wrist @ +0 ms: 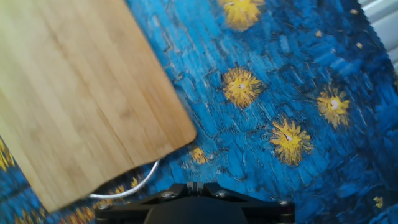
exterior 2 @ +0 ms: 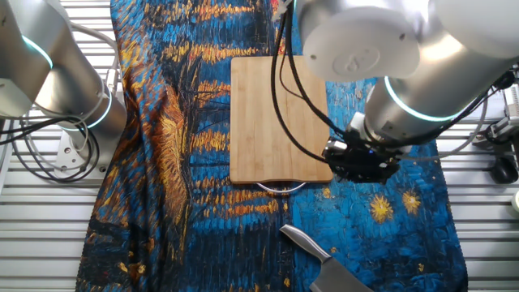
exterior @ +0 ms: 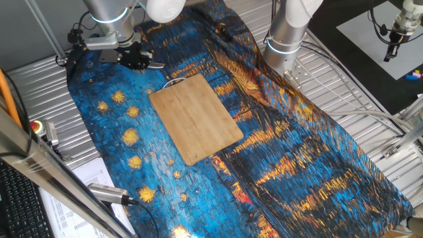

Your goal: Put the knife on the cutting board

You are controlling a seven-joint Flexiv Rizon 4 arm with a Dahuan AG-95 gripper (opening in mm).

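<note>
The cutting board point(exterior: 195, 119) is a light bamboo rectangle lying flat on the blue painted cloth, with its wire loop point(exterior: 173, 82) at the far end. It also shows in the other fixed view point(exterior 2: 280, 118) and in the hand view point(wrist: 81, 93). The knife point(exterior 2: 320, 258) lies on the cloth beyond the loop end, handle towards the board and blade cut off by the frame edge. In one fixed view parts of its handle and blade show on either side of the hand. My gripper point(exterior 2: 362, 162) hovers over the cloth between the board's corner and the knife, jaws together and empty point(wrist: 200, 185).
A second robot arm point(exterior: 287, 33) stands at the cloth's far side, with cables point(exterior 2: 49, 154) around its base. A red stop button point(exterior: 36, 125), papers and a silver tool point(exterior: 109, 193) lie at the table's near left edge.
</note>
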